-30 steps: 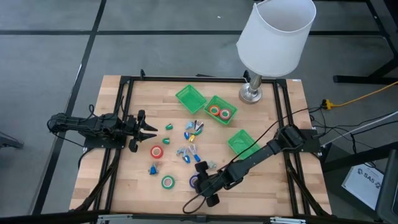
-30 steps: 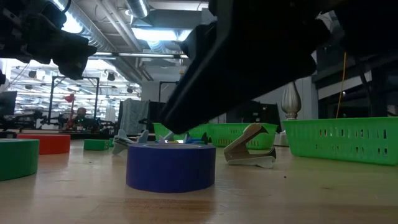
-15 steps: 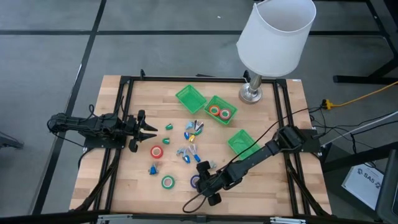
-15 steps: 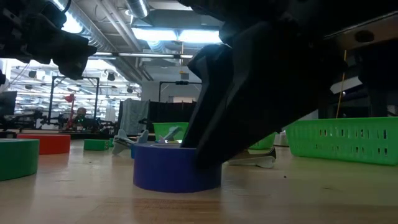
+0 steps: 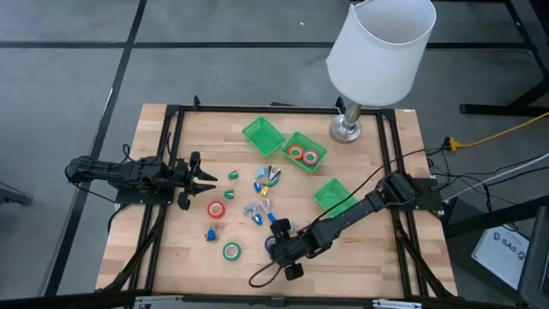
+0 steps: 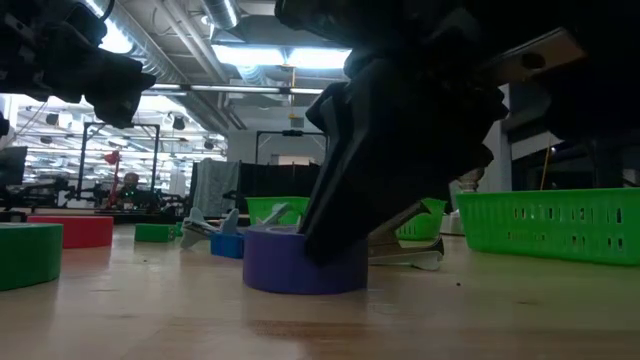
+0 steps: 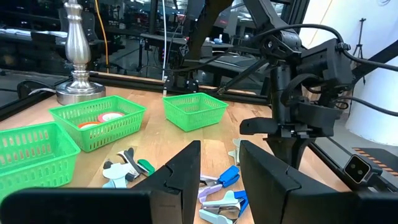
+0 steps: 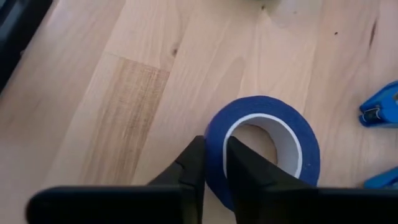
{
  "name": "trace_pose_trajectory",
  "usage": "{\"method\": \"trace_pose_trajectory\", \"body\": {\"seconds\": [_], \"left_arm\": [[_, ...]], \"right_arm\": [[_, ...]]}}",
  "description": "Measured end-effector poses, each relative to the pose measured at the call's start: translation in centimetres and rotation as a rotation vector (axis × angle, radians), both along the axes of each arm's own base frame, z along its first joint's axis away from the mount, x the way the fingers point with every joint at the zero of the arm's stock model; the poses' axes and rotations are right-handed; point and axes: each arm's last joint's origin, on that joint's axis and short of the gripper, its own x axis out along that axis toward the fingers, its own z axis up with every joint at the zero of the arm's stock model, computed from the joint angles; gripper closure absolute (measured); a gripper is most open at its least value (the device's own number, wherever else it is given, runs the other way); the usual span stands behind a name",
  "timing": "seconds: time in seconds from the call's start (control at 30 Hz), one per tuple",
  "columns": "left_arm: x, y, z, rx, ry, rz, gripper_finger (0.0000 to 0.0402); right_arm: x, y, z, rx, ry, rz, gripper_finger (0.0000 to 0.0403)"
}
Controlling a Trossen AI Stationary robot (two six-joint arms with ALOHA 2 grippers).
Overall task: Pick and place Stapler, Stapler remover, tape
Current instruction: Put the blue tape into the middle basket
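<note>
Gripping the wall of the blue tape roll (image 8: 261, 149) between both fingers, right claw (image 8: 210, 163), low over the worktop (image 5: 180, 249) near its front edge; one finger inside the white core, the other outside. Resting flat on the wood, that roll, with a blue stapler remover (image 8: 380, 109) close by. Hovering at the left side, left claw (image 5: 208, 179), fingers partly apart and holding nothing. Lying between the arms: red tape (image 5: 216, 209), green tape (image 5: 231, 251) and scattered small tools. Sitting inside the middle green tray (image 5: 304, 151), more tape rolls.
</note>
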Motion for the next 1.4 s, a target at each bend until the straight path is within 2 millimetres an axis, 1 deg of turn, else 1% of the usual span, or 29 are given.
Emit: {"method": "trace_pose_trajectory", "body": {"seconds": [0.1, 0.27, 0.47, 0.63, 0.8, 1.0, 1.13, 1.27, 1.4], "left_arm": [[0.0, 0.0, 0.0, 0.0, 0.0, 0.0, 0.0295], [0.0, 0.0, 0.0, 0.0, 0.0, 0.0, 0.0295], [0.0, 0.0, 0.0, 0.0, 0.0, 0.0, 0.0295], [0.0, 0.0, 0.0, 0.0, -0.001, 0.0, 0.0295], [0.0, 0.0, 0.0, 0.0, 0.0, 0.0, 0.0295], [0.0, 0.0, 0.0, 0.0, 0.0, 0.0, 0.0295], [0.0, 0.0, 0.0, 0.0, 0.0, 0.0, 0.0295], [0.0, 0.0, 0.0, 0.0, 0.0, 0.0, 0.0295], [0.0, 0.0, 0.0, 0.0, 0.0, 0.0, 0.0295]], "right_arm": [[0.1, -0.2, 0.0, 0.023, 0.017, 0.004, 0.0361], [0.2, -0.4, 0.0, 0.061, 0.034, -0.028, 0.0353], [0.0, -0.4, 0.2, 0.092, 0.052, -0.012, 0.0357], [-0.5, -0.8, 1.5, 0.098, 0.066, -0.007, 0.0357], [-0.7, -1.0, 3.6, 0.114, 0.031, -0.01, 0.0357], [-0.9, -1.1, 4.6, 0.124, 0.015, -0.007, 0.0357], [-0.8, -1.3, 4.6, 0.135, 0.023, -0.002, 0.0356], [-0.4, -2.2, 5.0, 0.171, 0.03, 0.005, 0.0356], [0.4, -4.3, 6.1, 0.179, -0.004, -0.014, 0.0356]]}}
